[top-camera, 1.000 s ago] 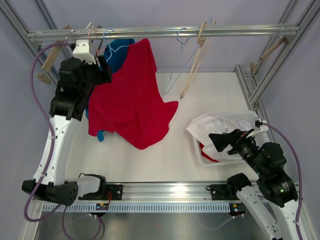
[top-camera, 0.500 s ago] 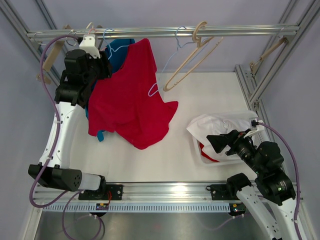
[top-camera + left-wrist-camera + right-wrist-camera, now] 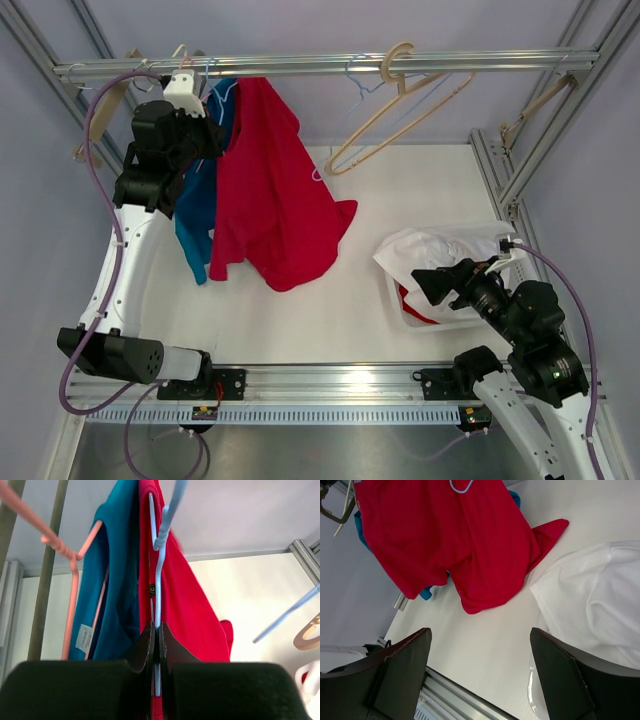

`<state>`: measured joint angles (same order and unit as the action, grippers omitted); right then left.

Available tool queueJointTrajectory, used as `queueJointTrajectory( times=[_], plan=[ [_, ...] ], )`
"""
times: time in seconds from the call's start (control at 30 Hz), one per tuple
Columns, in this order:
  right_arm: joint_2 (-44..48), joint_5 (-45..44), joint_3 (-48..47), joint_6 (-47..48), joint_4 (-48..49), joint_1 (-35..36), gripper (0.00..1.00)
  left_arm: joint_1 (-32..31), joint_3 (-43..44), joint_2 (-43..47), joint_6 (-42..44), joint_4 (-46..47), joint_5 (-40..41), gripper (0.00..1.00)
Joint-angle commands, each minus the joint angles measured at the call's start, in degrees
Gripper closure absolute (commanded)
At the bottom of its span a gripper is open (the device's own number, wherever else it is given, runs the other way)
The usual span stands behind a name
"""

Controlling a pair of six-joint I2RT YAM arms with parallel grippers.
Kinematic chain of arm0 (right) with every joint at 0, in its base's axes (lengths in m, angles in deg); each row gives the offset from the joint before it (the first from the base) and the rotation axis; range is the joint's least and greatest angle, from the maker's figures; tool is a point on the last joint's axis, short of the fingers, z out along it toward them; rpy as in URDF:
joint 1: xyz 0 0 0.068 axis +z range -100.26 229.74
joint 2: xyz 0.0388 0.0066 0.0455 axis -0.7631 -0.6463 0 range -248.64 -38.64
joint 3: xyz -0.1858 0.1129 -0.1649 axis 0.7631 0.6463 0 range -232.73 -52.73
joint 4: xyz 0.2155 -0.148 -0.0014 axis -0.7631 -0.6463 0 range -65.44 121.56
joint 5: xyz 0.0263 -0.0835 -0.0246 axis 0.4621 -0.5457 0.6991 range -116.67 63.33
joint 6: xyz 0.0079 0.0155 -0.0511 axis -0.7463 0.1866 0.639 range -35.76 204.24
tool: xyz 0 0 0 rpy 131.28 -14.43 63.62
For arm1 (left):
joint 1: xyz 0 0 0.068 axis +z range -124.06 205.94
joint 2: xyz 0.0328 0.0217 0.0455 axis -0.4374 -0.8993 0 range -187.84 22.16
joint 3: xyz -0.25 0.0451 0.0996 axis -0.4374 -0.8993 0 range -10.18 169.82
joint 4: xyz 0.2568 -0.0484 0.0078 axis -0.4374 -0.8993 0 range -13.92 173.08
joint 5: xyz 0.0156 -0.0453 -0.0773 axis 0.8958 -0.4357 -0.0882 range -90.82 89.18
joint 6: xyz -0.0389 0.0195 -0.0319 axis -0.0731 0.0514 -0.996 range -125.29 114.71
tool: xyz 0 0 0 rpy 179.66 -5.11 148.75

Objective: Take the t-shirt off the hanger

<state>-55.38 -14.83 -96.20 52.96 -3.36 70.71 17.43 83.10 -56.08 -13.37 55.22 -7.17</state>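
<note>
Right gripper (image 3: 480, 635) first, closest to the bases: jaws spread wide, holding nothing, hovering above the white bin (image 3: 400, 318) with the white garment (image 3: 600, 595) heaped in it. Across the table hangs the red t-shirt (image 3: 270, 190), well apart from that gripper, its lower folds reaching toward the tabletop; whether they rest on it, I cannot tell.

Up at the back, the left gripper (image 3: 156, 645) is clamped tight on the wire of the pale-blue hanger (image 3: 158, 600), right under the shirt's collar, and the hanger's hook sits up by the rail (image 3: 320, 65). So the shirt is not off yet.

My read: the left holds the hanger steady while the right crosses over, takes fabric near one shoulder and draws it down along the hanger's arm, one side, then the other. A straight downward tug would likely snag the collar. Watch the blue t-shirt (image 3: 195, 215) on the pink hanger (image 3: 72, 605), just beside it: grab red cloth only.

Only the left wrist view shows that pinch on the wire; from above the arm's body hides it. Only the top view shows the whole drape and both arms together.
</note>
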Motion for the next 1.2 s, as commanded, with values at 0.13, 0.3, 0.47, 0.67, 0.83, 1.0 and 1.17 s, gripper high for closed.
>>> queueJointTrajectory(
  times=[0.13, 0.3, 0.47, 0.67, 0.83, 1.0, 1.17],
  plan=[
    [-3.0, 7.8, -1.1, 0.3, 4.5, -0.1, 0.12, 0.0, -0.5, 4.8, -4.5, 6.6, -3.6, 1.00],
    [-6.0, 12.2, -2.6, -0.3, 8.4, -0.1, 0.12, -1.3, 2.0, 7.6, -5.8, 6.8, -5.3, 1.00],
    [-9.5, 14.9, -5.8, 1.1, 10.2, -0.1, 0.12, -2.0, 3.2, 9.4, -6.9, 6.8, -7.0, 1.00],
    [-13.5, 17.9, -7.3, -0.7, 15.7, 3.7, 0.12, -2.2, -1.8, 14.3, -9.0, 7.3, -7.0, 1.00],
    [-20.3, 4.6, -9.7, 3.6, 15.5, 21.1, 0.11, -2.5, -11.9, 21.6, -12.7, 10.9, -6.9, 1.00],
    [-31.3, -11.3, -13.8, 6.2, 20.6, 39.1, 0.09, -3.0, -17.3, 28.3, -17.0, 12.0, -6.1, 1.00],
    [-44.7, -25.4, -22.7, 10.9, 26.9, 56.0, 0.01, -3.1, -22.5, 34.3, -19.8, 11.9, -1.9, 1.00]
  ],
)
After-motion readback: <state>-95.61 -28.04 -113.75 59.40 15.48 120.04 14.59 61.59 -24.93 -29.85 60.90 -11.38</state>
